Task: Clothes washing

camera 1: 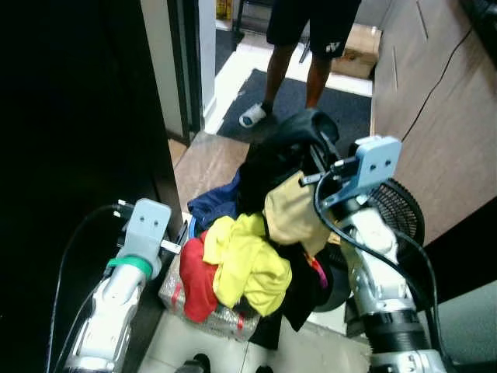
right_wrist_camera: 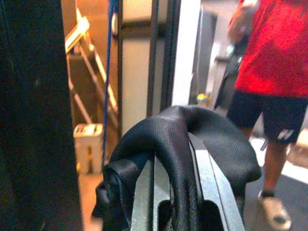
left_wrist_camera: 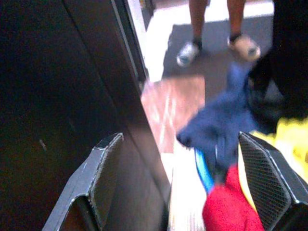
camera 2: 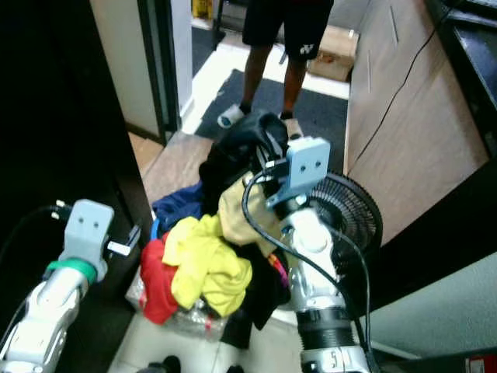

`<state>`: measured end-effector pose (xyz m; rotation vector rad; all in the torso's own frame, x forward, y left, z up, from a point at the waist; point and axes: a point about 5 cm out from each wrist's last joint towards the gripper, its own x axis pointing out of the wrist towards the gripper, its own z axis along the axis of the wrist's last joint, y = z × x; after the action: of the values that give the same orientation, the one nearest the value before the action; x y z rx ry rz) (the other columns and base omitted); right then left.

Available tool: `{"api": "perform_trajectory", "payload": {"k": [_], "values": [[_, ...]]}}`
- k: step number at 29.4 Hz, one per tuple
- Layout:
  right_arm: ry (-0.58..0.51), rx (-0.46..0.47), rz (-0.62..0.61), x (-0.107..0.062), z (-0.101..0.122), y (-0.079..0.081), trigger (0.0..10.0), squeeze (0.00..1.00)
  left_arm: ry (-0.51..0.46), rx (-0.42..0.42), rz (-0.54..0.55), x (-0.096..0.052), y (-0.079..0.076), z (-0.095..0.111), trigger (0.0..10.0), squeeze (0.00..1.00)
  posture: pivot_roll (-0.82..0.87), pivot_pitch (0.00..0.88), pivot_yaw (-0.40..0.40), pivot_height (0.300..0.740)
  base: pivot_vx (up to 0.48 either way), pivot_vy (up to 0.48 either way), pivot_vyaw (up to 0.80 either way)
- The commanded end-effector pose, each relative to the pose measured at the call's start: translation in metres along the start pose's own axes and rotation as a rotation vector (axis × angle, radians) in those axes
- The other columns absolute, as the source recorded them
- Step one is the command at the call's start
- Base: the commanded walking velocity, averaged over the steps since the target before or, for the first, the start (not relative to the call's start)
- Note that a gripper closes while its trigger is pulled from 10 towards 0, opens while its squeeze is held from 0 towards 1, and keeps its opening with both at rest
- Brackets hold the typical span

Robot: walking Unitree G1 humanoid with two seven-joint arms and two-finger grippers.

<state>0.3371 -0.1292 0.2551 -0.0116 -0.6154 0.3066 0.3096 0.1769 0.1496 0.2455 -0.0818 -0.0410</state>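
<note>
White logo on black shorts [camera 1: 332, 47]

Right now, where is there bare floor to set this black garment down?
Free: the brown floor between the dark wall and the clothes pile, and the dark mat near the person's feet. Crowded: around the fan beside the right tool.

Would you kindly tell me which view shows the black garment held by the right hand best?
The right wrist view: the black garment drapes over the shut right hand, close up. Both eye views show it smaller, lifted above the laundry pile. The left wrist view catches just its dark edge.
</note>
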Motion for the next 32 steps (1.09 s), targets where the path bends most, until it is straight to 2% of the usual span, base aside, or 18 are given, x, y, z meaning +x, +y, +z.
{"api": "perform_trajectory", "payload": {"k": [1, 8, 10, 11, 12, 15, 16, 17, 21, 22, 25, 26, 30, 31, 32], "values": [[-0.098, -0.061, -0.025, 0.008, 0.025, -0.009, 10.0, 0.00, -0.001, -0.026, 0.000, 0.000, -0.002, 0.001, 10.0, 0.00, 0.14, 0.000, -0.031, 0.740, 0.000, 0.000, 0.00], [-0.128, -0.061, -0.053, 0.014, 0.037, -0.014, 10.0, 0.00, -0.004, -0.028, -0.007, 0.002, -0.004, 0.002, 10.0, 0.00, 0.13, 0.000, -0.025, 0.740, 0.000, 0.000, 0.00], [-0.183, -0.028, -0.077, 0.019, 0.057, -0.019, 10.0, 0.00, -0.001, -0.027, -0.012, 0.002, -0.005, 0.002, 10.0, 0.00, 0.13, 0.000, -0.017, 0.740, 0.000, 0.000, 0.00], [-0.183, -0.028, -0.077, 0.019, 0.057, -0.019, 10.0, 0.00, -0.001, -0.027, -0.012, 0.002, -0.005, 0.002, 10.0, 0.00, 0.13, 0.000, -0.017, 0.740, 0.000, 0.000, 0.00], [-0.207, -0.013, -0.085, 0.020, 0.066, -0.021, 10.0, 0.00, 0.000, -0.027, -0.014, 0.003, -0.005, 0.002, 10.0, 0.00, 0.13, 0.000, -0.015, 0.740, 0.000, 0.000, 0.00], [-0.363, 0.039, -0.112, 0.027, 0.111, -0.032, 10.0, 0.00, 0.003, -0.024, -0.021, 0.004, -0.007, 0.003, 10.0, 0.00, 0.13, 0.000, -0.005, 0.740, 0.000, 0.000, 0.00], [-0.363, 0.039, -0.112, 0.027, 0.111, -0.032, 10.0, 0.00, 0.003, -0.024, -0.021, 0.004, -0.007, 0.003, 10.0, 0.00, 0.13, 0.000, -0.005, 0.740, 0.000, 0.000, 0.00], [-0.451, 0.061, -0.122, 0.028, 0.135, -0.036, 10.0, 0.00, 0.005, -0.022, -0.023, 0.005, -0.007, 0.002, 10.0, 0.00, 0.13, 0.000, -0.004, 0.740, 0.000, 0.000, 0.00], [-0.491, 0.060, -0.124, 0.028, 0.147, -0.038, 10.0, 0.00, 0.007, -0.021, -0.026, 0.005, -0.007, 0.002, 10.0, 0.00, 0.12, 0.000, 0.000, 0.740, 0.000, 0.000, 0.00], [-0.487, 0.052, -0.114, 0.026, 0.146, -0.037, 10.0, 0.00, 0.012, -0.019, -0.030, 0.005, -0.008, 0.001, 10.0, 0.00, 0.12, 0.000, 0.003, 0.740, 0.000, 0.000, 0.00], [-0.364, 0.028, -0.084, 0.022, 0.117, -0.033, 10.0, 0.00, 0.018, -0.019, -0.034, 0.004, -0.009, -0.001, 10.0, 0.00, 0.12, 0.000, 0.003, 0.740, 0.000, 0.000, 0.00], [-0.293, 0.024, -0.071, 0.018, 0.098, -0.030, 10.0, 0.00, 0.019, -0.019, -0.036, 0.004, -0.010, -0.001, 10.0, 0.00, 0.12, 0.000, 0.004, 0.740, 0.000, 0.000, 0.00], [-0.077, 0.055, -0.057, 0.000, 0.044, -0.018, 10.0, 0.00, 0.026, -0.019, -0.043, 0.002, -0.012, -0.003, 10.0, 0.00, 0.12, 0.000, 0.006, 0.740, 0.000, 0.000, 0.00], [-0.031, 0.065, -0.055, -0.004, 0.035, -0.015, 10.0, 0.00, 0.029, -0.018, -0.044, 0.001, -0.012, -0.003, 10.0, 0.00, 0.12, 0.000, 0.007, 0.740, 0.000, 0.000, 0.00], [-0.031, 0.065, -0.055, -0.004, 0.035, -0.015, 10.0, 0.00, 0.029, -0.018, -0.044, 0.001, -0.012, -0.003, 10.0, 0.00, 0.12, 0.000, 0.007, 0.740, 0.000, 0.000, 0.00]]}}
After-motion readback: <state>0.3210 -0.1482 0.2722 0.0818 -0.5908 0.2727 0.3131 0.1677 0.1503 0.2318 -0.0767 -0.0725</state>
